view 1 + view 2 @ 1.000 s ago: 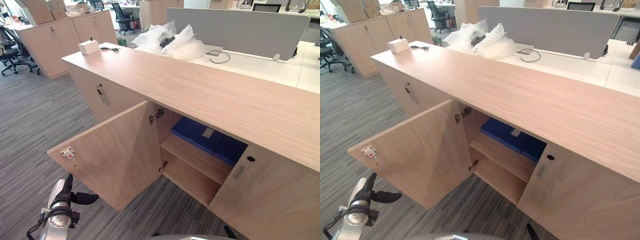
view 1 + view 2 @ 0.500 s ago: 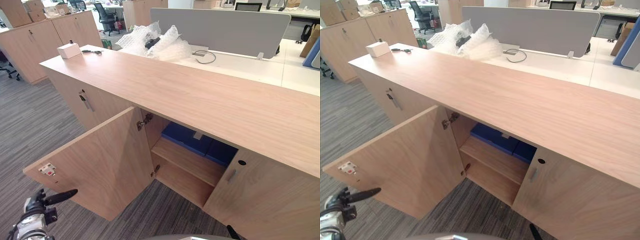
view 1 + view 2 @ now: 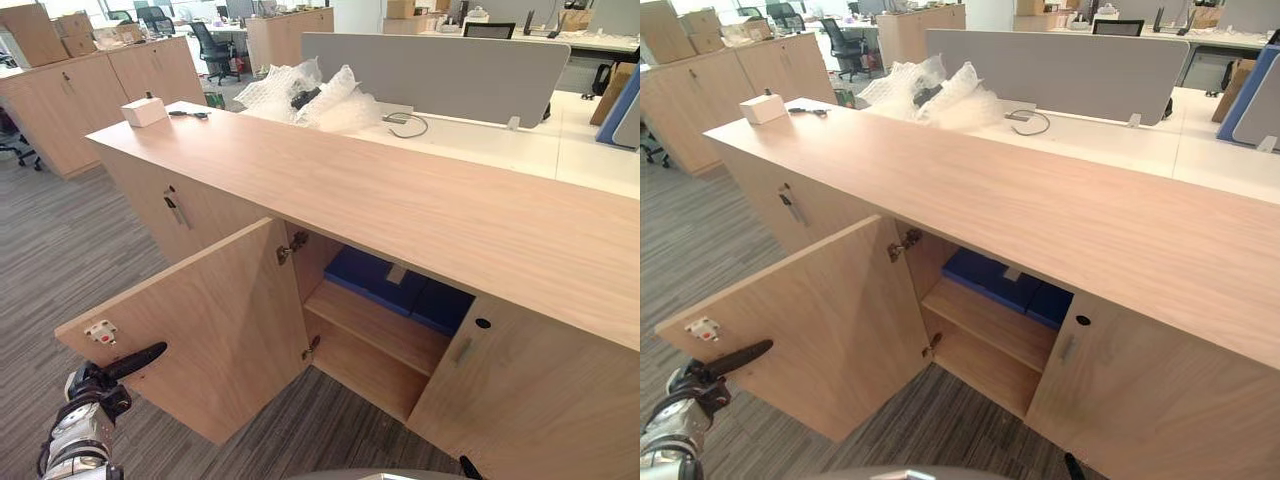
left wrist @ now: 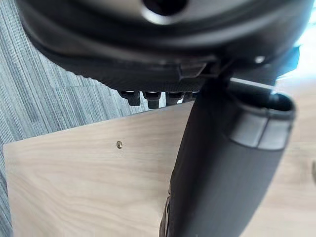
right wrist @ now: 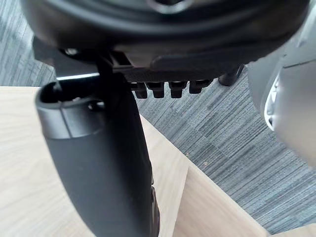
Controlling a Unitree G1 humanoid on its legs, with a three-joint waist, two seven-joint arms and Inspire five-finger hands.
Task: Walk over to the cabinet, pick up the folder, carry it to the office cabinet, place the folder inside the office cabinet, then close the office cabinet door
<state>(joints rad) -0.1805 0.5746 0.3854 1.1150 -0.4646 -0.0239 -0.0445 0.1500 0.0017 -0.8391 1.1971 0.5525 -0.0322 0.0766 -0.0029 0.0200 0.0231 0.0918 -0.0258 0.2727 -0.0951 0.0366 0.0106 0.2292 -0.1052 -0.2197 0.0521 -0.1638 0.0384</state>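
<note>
Cabinet door (image 3: pixel 220 320) was swung open before left hand (image 3: pixel 97 384), held flat | right hand (image 5: pixel 98 163) likewise unclenched | folder (image 3: pixel 385 278) shelved inside | left hand raised since earlier.

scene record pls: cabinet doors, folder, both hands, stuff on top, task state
cabinet: left door swung wide open; right door shut
folder: blue folder lying on the upper shelf inside
left hand: left hand low by the open door's free edge, fingers straight, holding nothing; contact with door unclear
right hand: right hand over cabinet wood and carpet, no folder in it
on top: white box at far left end
behind: bubble wrap on the desk
task state: folder in, door not yet closed
</note>
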